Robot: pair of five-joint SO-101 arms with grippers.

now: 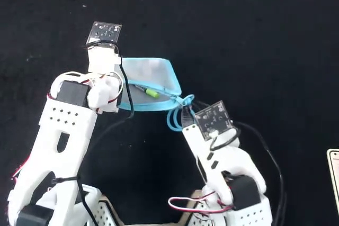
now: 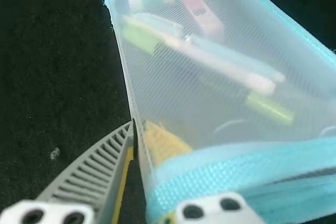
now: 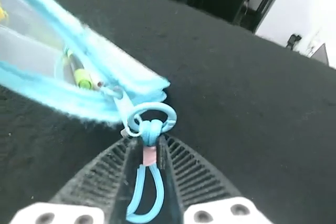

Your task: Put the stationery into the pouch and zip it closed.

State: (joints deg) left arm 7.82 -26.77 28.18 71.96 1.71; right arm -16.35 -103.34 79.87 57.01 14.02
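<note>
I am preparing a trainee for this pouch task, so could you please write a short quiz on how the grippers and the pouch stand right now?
1. True or false: the pouch is empty.
2. What does the right gripper hold? A: the zipper's blue cord. B: the pouch's mesh wall. C: nothing.
3. In one word: which gripper pinches the pouch's side edge?

Key
1. False: stationery lies inside it.
2. A.
3. Left: the left gripper is shut on that edge.
</note>
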